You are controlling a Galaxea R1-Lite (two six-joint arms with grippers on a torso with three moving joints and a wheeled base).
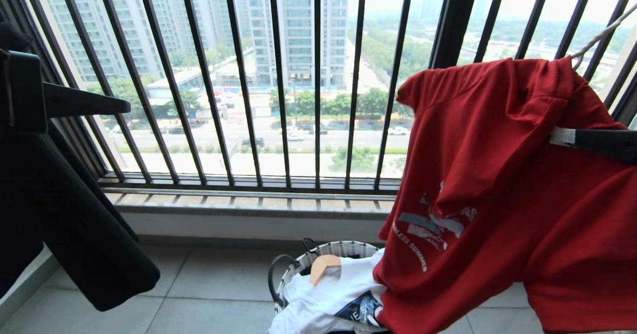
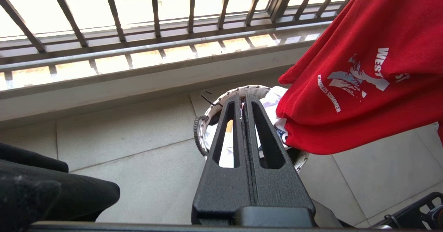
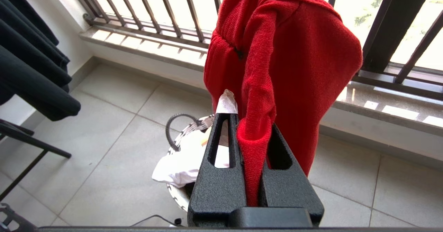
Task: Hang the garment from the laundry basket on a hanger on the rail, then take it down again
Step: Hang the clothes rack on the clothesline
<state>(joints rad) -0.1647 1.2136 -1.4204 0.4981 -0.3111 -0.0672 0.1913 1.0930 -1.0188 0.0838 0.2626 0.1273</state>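
Observation:
The red garment (image 1: 522, 184) hangs in the air at the right, its neck on the thin cream-white hanger (image 1: 599, 35), whose hook runs out of the top right corner. My right gripper (image 1: 560, 137) reaches in from the right edge and is shut on a fold of the garment (image 3: 294, 52); red cloth fills the gap of the right gripper (image 3: 249, 121). My left gripper (image 1: 122, 106) stands at the far left, shut and empty, well clear of the shirt. Seen from the left wrist, the left gripper (image 2: 242, 97) points toward the laundry basket (image 2: 207, 116). The rail is out of view.
The laundry basket (image 1: 343, 248) stands on the tiled floor under the garment's hem, holding a white garment (image 1: 328, 299) and a tan wooden hanger (image 1: 323, 267). A black garment (image 1: 74, 224) hangs at the left. The black window railing (image 1: 278, 75) runs across behind.

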